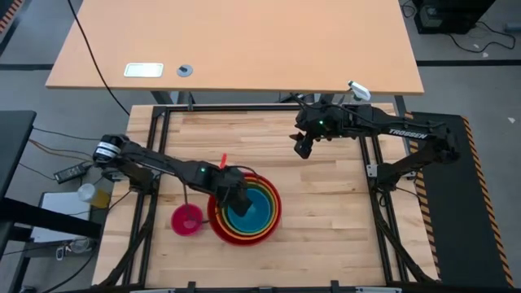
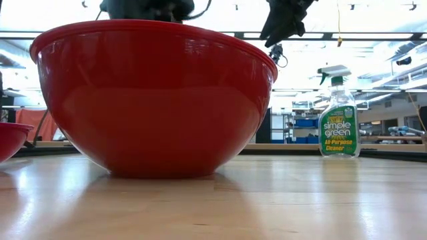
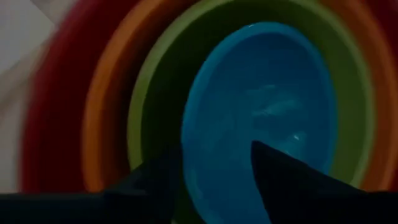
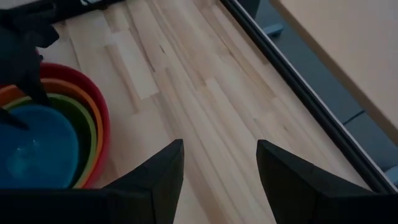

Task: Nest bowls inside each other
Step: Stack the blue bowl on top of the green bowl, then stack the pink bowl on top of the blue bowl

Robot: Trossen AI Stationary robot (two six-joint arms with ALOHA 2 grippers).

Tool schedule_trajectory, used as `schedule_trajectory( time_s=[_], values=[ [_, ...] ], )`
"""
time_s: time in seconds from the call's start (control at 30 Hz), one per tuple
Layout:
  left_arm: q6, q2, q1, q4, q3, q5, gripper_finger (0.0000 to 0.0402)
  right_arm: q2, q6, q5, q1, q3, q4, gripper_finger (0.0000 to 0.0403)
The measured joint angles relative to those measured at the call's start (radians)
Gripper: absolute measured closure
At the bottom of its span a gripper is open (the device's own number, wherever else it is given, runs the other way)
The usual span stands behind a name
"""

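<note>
The red bowl (image 1: pixel 273 226) stands on the wooden table with the orange (image 3: pixel 106 93), lime green (image 3: pixel 155 93) and blue (image 3: pixel 267 106) bowls nested inside it. The pink bowl (image 1: pixel 186 219) rests on its base just left of the stack. My left gripper (image 3: pixel 217 168) hangs open over the stack's left side, pointing steeply down. One finger is inside the blue bowl's rim and the other outside it, with a wide gap between them. My right gripper (image 1: pixel 303 148) waits open, high above the table's far right part, with nothing between its fingers (image 4: pixel 168 168).
A spray bottle (image 2: pixel 338 123) stands at the table's far right corner. Black frame rails (image 1: pixel 155 155) run along the table's sides, and a tan desk (image 1: pixel 244 49) lies beyond the far edge. Bare wood (image 4: pixel 205 93) stretches between the stack and my right gripper.
</note>
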Motion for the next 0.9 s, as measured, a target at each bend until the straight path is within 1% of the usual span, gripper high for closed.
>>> schedule_trajectory(
  time_s=[0.13, 0.33, 0.47, 0.63, 0.7, 0.77, 0.9],
  values=[
    [0.051, -0.097, 0.001, -0.045, 0.0, -0.014, 0.0192, 0.0, 0.003, 0.0, 0.0, 0.0, 0.026, 0.0195],
    [0.163, -0.226, 0.001, -0.171, 0.0, -0.037, 0.0198, 0.0, 0.028, -0.001, 0.0, -0.005, 0.058, 0.0195],
    [0.198, -0.279, -0.006, -0.292, 0.0, -0.06, 0.0204, 0.0, 0.063, -0.007, 0.0, -0.032, 0.074, 0.0195],
    [0.294, -0.333, -0.055, -0.399, -0.002, -0.06, 0.0215, 0.001, 0.127, -0.042, 0.011, -0.093, 0.169, 0.0195],
    [0.317, -0.357, -0.08, -0.418, -0.029, -0.053, 0.0219, 0.001, 0.155, -0.052, 0.015, -0.124, 0.235, 0.0195],
    [0.33, -0.392, -0.103, -0.411, -0.072, -0.03, 0.0223, 0.002, 0.182, -0.055, 0.022, -0.142, 0.264, 0.0195],
    [0.312, -0.473, -0.137, -0.398, -0.194, 0.06, 0.0229, 0.001, 0.223, -0.051, 0.033, -0.16, 0.32, 0.0195]
  ],
)
